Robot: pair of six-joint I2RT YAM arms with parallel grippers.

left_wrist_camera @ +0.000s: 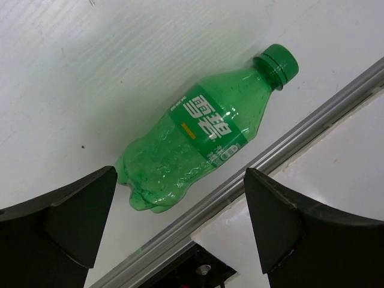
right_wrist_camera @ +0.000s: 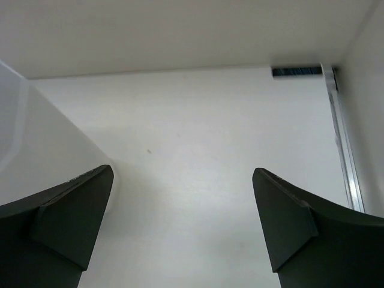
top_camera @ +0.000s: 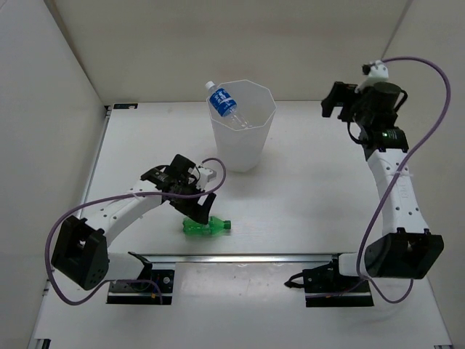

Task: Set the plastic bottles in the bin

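Observation:
An all-green plastic bottle (top_camera: 206, 227) lies on its side on the table, cap to the right. In the left wrist view the bottle (left_wrist_camera: 198, 143) fills the middle. My left gripper (top_camera: 203, 209) is open just above it, its jaws standing wide apart over the bottle's base end (left_wrist_camera: 180, 204). A clear bottle with a blue label (top_camera: 224, 102) leans in the tall white bin (top_camera: 251, 153), its cap sticking out over the rim. My right gripper (top_camera: 336, 102) is open and empty, raised to the right of the bin (right_wrist_camera: 12, 120). The other bottles are not in view.
A metal rail (top_camera: 240, 257) runs across the table just in front of the green bottle; it also shows in the left wrist view (left_wrist_camera: 288, 144). White walls enclose the table at the back and sides.

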